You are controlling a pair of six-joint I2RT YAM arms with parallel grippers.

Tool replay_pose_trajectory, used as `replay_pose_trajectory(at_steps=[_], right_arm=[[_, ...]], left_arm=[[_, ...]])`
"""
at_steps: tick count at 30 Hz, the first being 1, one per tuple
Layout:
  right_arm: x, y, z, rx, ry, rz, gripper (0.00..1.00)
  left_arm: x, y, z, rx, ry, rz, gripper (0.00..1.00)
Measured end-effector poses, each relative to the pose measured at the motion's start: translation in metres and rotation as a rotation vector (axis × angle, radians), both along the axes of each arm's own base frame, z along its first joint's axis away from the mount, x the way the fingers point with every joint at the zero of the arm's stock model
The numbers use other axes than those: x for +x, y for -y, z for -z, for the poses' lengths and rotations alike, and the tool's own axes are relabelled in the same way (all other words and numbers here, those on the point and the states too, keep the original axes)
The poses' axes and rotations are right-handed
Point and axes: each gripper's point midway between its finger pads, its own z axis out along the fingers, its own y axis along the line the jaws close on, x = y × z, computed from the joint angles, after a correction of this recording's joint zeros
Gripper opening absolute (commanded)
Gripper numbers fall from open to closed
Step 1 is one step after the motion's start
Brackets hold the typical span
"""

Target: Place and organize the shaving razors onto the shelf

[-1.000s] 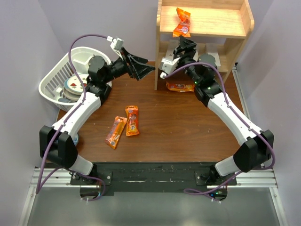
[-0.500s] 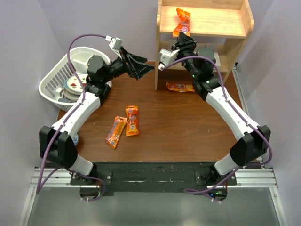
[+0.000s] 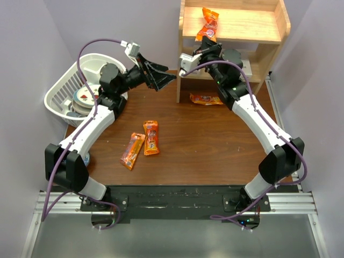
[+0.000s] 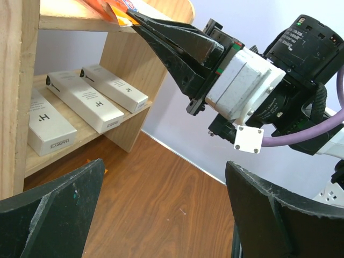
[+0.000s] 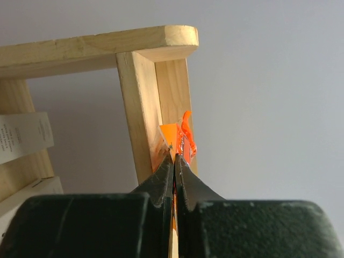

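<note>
— Start at the left for me. What is that arm doing?

— Just past the white slatted plastic basket (image 3: pixel 54 94), the left gripper (image 3: pixel 166 83) hangs over the brown wooden table (image 3: pixel 204 150). Its black fingers are spread wide and hold nothing. Nearer the arm bases lie two crinkly orange snack packets (image 3: pixel 151 137).

— And the razors?

— The three flat white cardboard razor boxes (image 4: pixel 85 102) lie side by side on the lower board of the light wooden two-level shelf (image 3: pixel 242 24). That part looks done to me.

— Then what is the right one after?

— The right gripper (image 5: pixel 174 160) is up at the top board. Its fingers are pressed together on the edge of a crumpled orange packet (image 3: pixel 207 24) lying there. I take it the packet is meant to stay there, shifted into place.

— It only has the thin edge, though.

— Yes, so I would go slowly. Lift a little first to free it from the board, then move it to the left and further back. Keep the wrist off the side post and well above the boxes, and don't swing, or that edge may slip out
</note>
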Motion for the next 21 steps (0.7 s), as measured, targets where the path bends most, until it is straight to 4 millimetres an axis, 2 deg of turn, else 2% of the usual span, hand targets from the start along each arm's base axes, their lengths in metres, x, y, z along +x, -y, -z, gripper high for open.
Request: replay_pose_trajectory(at_steps=[15, 21], right_arm=[[0.008, -0.012, -0.006, -0.053, 0.031, -0.033, 0.0], [0.02, -0.021, -0.009, -0.068, 0.048, -0.045, 0.0]], left_arm=[[0.001, -0.001, 0.006, 0.003, -0.012, -0.005, 1.0], [0.003, -0.004, 0.006, 0.002, -0.01, -0.012, 1.0]])
